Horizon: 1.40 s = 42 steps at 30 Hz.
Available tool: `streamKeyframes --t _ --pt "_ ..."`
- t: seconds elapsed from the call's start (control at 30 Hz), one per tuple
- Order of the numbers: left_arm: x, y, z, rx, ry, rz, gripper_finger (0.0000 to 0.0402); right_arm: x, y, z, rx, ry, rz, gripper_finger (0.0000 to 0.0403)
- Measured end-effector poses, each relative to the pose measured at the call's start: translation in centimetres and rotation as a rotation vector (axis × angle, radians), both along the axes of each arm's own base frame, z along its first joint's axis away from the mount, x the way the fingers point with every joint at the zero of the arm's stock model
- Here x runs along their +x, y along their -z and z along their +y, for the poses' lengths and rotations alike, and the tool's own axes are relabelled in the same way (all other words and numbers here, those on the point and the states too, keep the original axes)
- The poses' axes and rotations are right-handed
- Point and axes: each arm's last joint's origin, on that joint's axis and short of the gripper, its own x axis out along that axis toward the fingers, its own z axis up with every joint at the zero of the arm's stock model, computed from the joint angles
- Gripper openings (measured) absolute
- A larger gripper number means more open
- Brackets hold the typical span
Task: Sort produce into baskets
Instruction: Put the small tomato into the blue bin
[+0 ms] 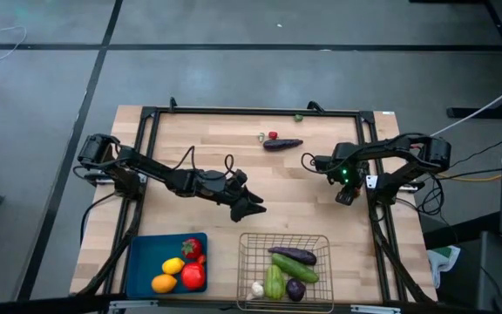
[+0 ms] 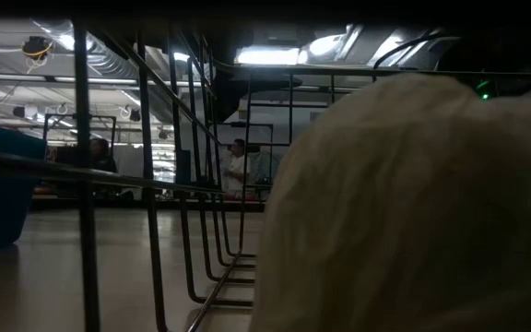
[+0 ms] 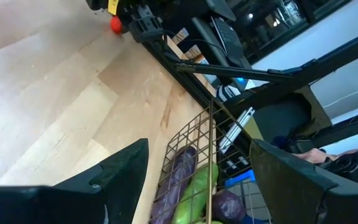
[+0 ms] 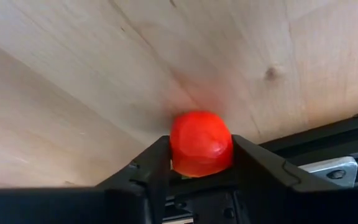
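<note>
Eggplant (image 1: pixel 282 144) lengthwise across table, stem rightward

Overhead and left wrist cameras both see the wire basket (image 1: pixel 283 264).

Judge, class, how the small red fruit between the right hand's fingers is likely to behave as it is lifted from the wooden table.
The small red fruit looks rounded and glossy, so it could slip or roll free if the right hand holds it loosely. It spans only the gap between the fingers, so it is probably light. It keeps its shape under their contact, suggesting it is fairly firm.
</note>
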Motion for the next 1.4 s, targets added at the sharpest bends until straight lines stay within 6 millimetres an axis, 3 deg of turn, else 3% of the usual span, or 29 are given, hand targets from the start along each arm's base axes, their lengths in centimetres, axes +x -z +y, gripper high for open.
streamKeyframes --t 0.2,0.4,0.57,0.87,1.03,1.23,1.4 --pt "0.0 0.0 0.0 0.016 0.004 -0.002 0.0276 0.0 0.0 0.0 0.001 0.0 0.001 0.0115" --pt "0.0 0.0 0.0 0.064 0.012 -0.009 0.0276 0.7 -0.7 -0.2 -0.006 0.0 -0.019 0.0116" --pt "0.0 0.0 0.0 0.127 0.022 -0.02 0.0276 2.7 -2.4 -0.9 -0.018 0.009 -0.115 0.0117" --pt "0.2 -0.3 1.4 0.328 -0.099 -0.046 0.0276 7.6 -7.8 -2.4 -0.025 0.031 -0.414 0.0117" --pt "0.3 -0.4 2.3 0.526 -0.16 -0.038 0.0276 10.2 -10.4 -2.8 0.063 0.048 -0.682 0.0117" --pt "0.2 -0.4 2.6 0.774 -0.194 0.001 0.0276 13.0 -12.1 -3.2 0.213 0.071 -1.026 0.0117" --pt "0.1 -0.4 2.6 0.966 -0.209 0.045 0.0276 14.5 -13.3 -3.5 0.258 0.093 -1.209 0.0117"
